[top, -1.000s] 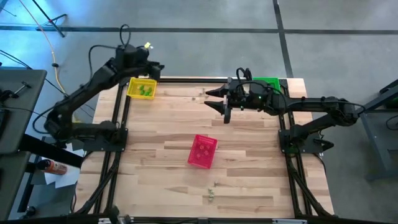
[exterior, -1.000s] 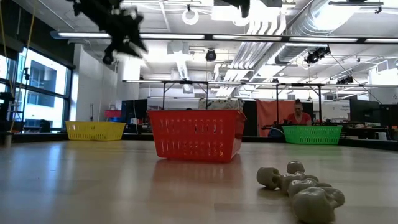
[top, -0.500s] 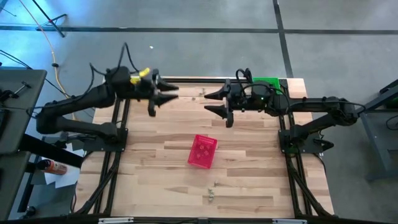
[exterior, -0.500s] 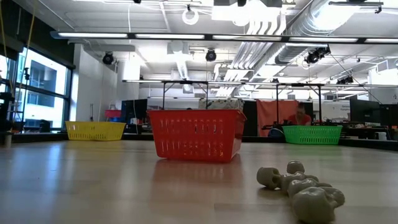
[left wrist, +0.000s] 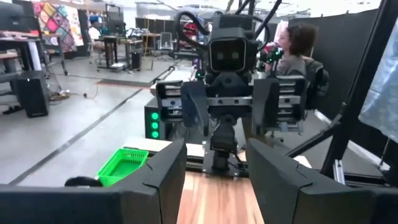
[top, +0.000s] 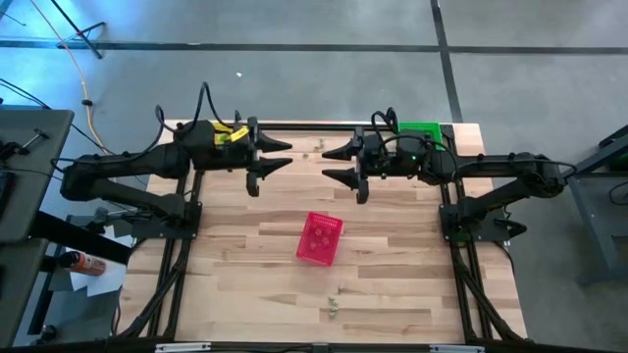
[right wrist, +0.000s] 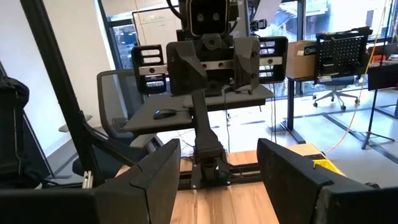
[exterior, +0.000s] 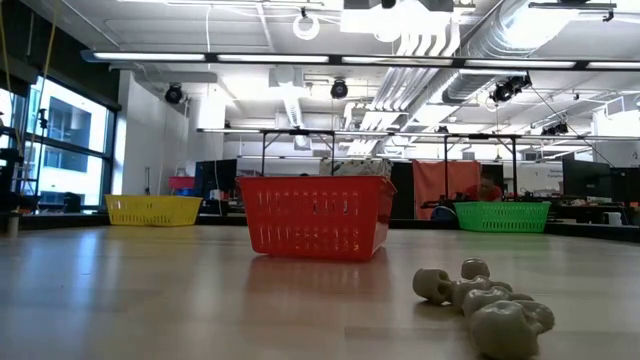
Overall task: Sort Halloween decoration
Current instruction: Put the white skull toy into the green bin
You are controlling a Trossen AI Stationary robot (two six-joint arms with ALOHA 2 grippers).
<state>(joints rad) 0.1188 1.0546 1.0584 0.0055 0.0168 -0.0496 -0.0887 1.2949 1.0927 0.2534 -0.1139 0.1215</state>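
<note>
Both arms reach in from the left and right sides of the wooden desk (top: 392, 245) and face each other, well apart. The left gripper (top: 277, 156) hangs above the far left part of the desk with its jaws spread open and nothing between them; the same gap shows in the left wrist view, where the two dark fingers (left wrist: 163, 180) stand apart around a sight of the other arm. The right gripper (top: 337, 164) hangs above the far middle, jaws likewise open and empty, its fingers (right wrist: 291, 174) set wide in the right wrist view.

A pink basket (top: 320, 238) lies in the middle of the desk with a few small trinkets inside. The yellow basket (exterior: 153, 209) stands at the far left corner, mostly hidden from above under the left arm. The green basket (top: 422, 130) stands at the far right corner, partly covered by the right arm.

The Halloween decoration (exterior: 485, 305) still out on the desk is a small pale green cluster of bone-shaped pieces, lying near the front edge, in front of the pink basket and well apart from both grippers. A person (exterior: 486, 190) sits in the room beyond the desk
</note>
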